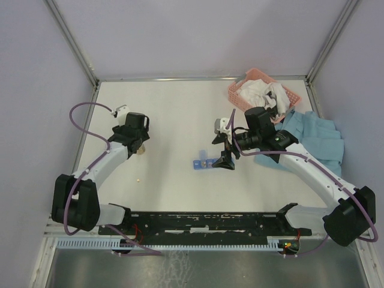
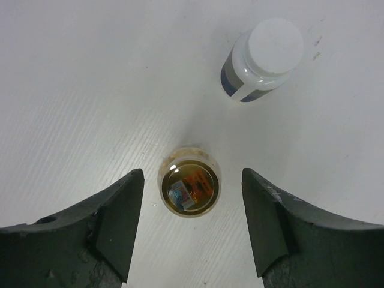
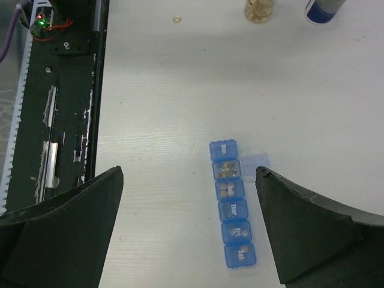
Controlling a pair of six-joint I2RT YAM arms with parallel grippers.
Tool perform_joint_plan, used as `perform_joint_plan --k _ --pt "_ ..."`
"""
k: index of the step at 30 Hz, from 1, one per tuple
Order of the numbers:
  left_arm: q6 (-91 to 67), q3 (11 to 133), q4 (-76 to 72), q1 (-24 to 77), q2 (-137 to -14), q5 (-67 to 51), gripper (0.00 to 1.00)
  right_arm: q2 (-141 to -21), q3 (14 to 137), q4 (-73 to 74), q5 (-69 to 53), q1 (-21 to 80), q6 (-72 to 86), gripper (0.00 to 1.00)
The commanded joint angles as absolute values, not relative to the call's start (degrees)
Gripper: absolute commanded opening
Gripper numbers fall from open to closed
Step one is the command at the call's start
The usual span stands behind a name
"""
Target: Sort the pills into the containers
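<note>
The blue pill-organiser strip, the containers (image 3: 233, 204) (image 1: 202, 163), lies flat mid-table. Its second compartment is open, lid (image 3: 255, 161) flipped aside, with several yellowish pills (image 3: 227, 170) inside; more pills show through the closed lids. One loose pill (image 3: 176, 19) (image 1: 139, 179) lies on the table. My right gripper (image 3: 189, 180) (image 1: 222, 150) hovers open above the strip, touching nothing. My left gripper (image 2: 192, 201) (image 1: 138, 144) is open, its fingers either side of a gold-capped clear jar (image 2: 189, 186) that stands upright, with a gap on both sides.
A white-capped bottle (image 2: 264, 57) with a dark label stands just beyond the gold-capped jar. At the back right are a pink basket (image 1: 262, 90) with white cloth and a light blue towel (image 1: 312, 138). A black rail (image 3: 66, 90) runs along the near table edge.
</note>
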State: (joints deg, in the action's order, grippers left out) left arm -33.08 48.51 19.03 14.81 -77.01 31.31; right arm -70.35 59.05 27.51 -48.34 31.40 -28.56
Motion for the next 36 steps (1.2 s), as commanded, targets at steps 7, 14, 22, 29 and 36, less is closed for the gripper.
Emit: perform_joint_plan --k 7,14,22,29,36 --pt "-23.91 41.35 7.65 15.61 -55.22 1.21 0.71 -66.87 54.37 25.80 -56.94 31.22 -43.19 0.99" --pt "-33.80 31.45 -16.97 15.56 -56.11 -28.08 0.71 -78.89 59.93 39.32 -43.41 30.86 -58.17 0.98" --pt "-37.34 29.17 -28.34 16.13 -66.18 -30.21 0.71 -88.30 59.65 33.91 -27.86 30.51 -56.34 0.96" --pt "-35.86 30.45 -29.76 19.73 -75.28 -23.36 0.71 -95.58 62.17 35.63 -25.75 30.42 -56.47 0.89" --pt "-35.54 33.27 -31.84 21.62 -84.63 -22.60 0.65 -97.75 61.71 33.52 -23.73 30.46 -55.39 0.87"
